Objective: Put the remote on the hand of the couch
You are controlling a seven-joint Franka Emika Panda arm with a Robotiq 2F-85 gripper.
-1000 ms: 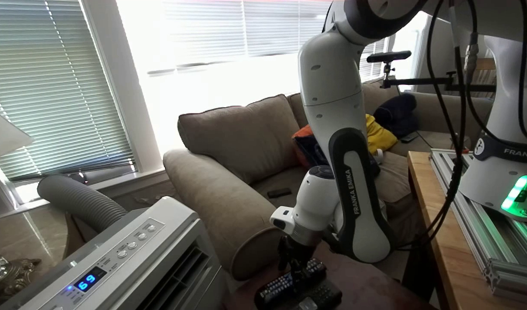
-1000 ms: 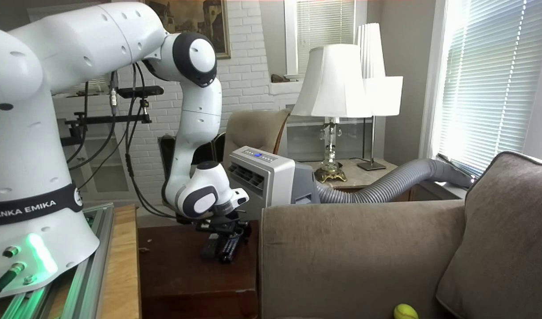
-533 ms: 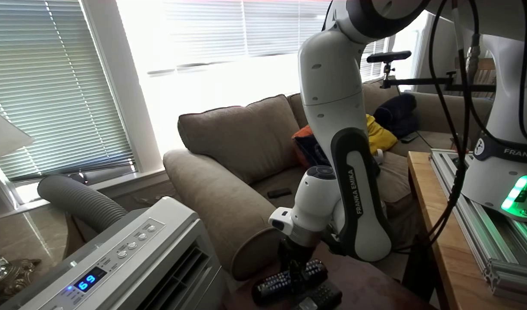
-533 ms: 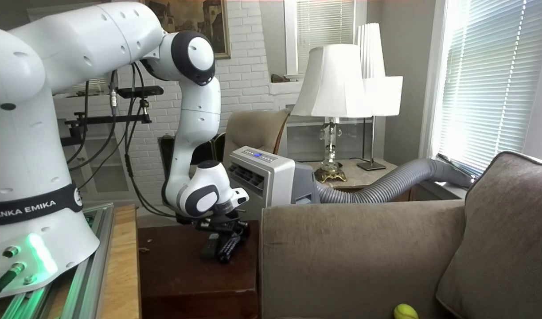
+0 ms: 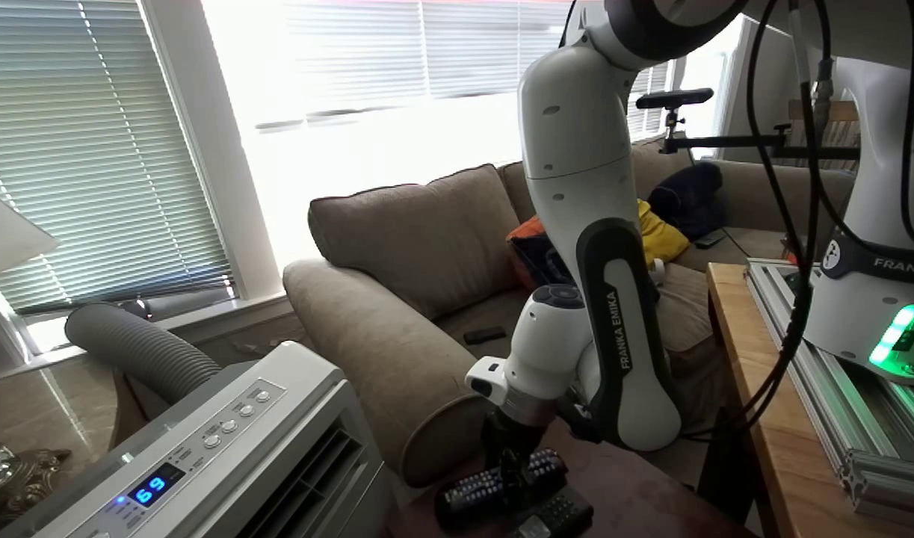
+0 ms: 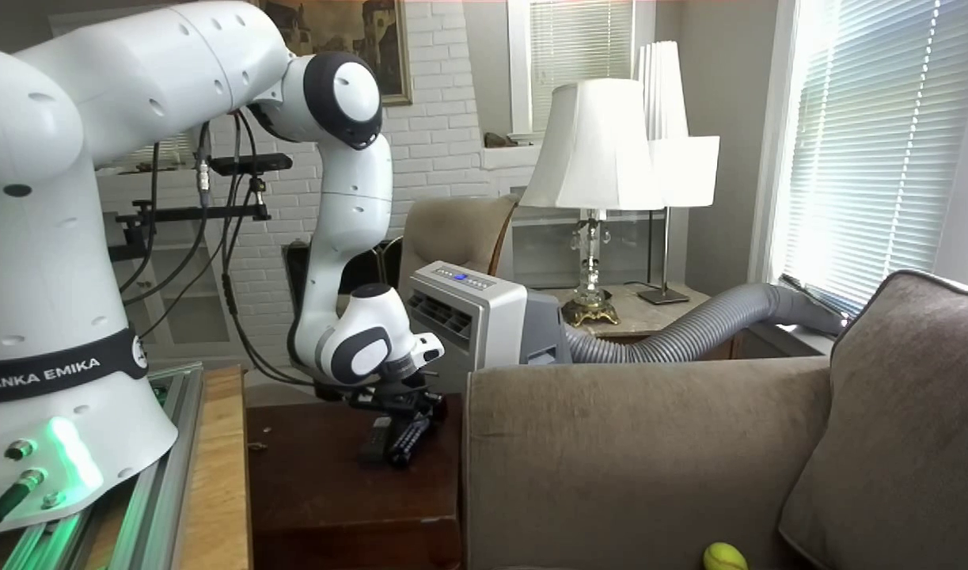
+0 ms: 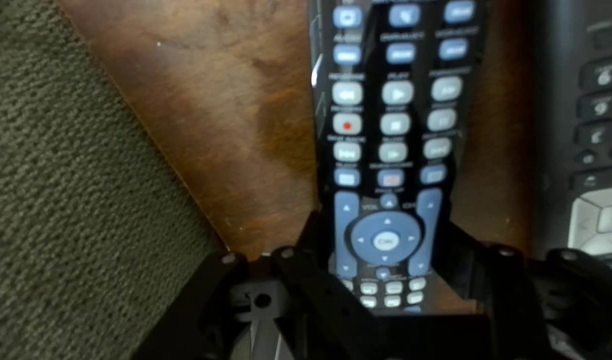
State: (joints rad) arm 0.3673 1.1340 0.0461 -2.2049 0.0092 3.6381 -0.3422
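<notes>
Remote (image 5: 468,495): over the dark wood bench (image 6: 325,483), near the corner where the couch-side edge meets the edge by the air conditioner (image 6: 499,324). Mid-length hidden behind the gripper (image 7: 382,225) in an exterior view; top end cut off in the wrist view. Can't tell if it's clear of the wood.
Grip: fingers pinching the remote's two long sides; tips just a dark blur in both exterior views.
Remote print: OK, VOL, CH, PLAY legible, smaller legends smeared.
Keypad remote (image 7: 561,125): on the bench beside it, on the side away from the couch-side edge; cut off by the wrist view frame, 6 and 9 keys readable.
Armrest (image 5: 382,351): just past the couch-side edge, front end partly behind the gripper.
Couch seat (image 5: 490,314): small black device (image 5: 484,335) lying beyond the armrest, too small to read.
Display (image 5: 156,484): blue 69.
Branding: FRANKA EMIKA on the robot arm (image 5: 576,134); base collar (image 5: 856,258) text runs off frame in an exterior view.
Tennis ball (image 6: 723,556): clipped by the bottom of an exterior view.
</notes>
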